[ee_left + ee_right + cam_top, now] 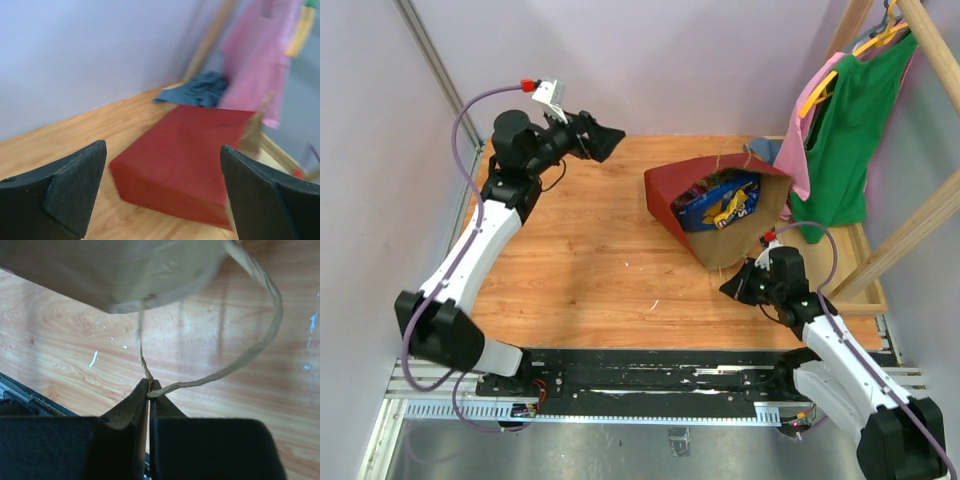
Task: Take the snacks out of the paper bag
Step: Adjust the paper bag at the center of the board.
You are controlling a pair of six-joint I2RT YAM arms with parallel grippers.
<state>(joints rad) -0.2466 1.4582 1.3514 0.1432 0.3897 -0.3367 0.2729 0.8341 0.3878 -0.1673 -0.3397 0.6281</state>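
The red paper bag [685, 187] lies on its side at the right of the wooden table, its brown mouth facing the near right. Inside it show the snacks [723, 203]: a blue packet with yellow and orange ones. My right gripper [728, 287] is shut on the bag's twisted paper handle [240, 360], just in front of the bag's lower lip [115, 275]. My left gripper [615, 141] is open and empty, up at the far left, pointing at the bag's red closed end [190, 155].
Green and pink clothes [845, 130] hang on a wooden rack [910, 225] at the right, close behind the bag. A blue-grey cloth [197, 90] lies at the table's far edge by the wall. Small white flecks dot the wood.
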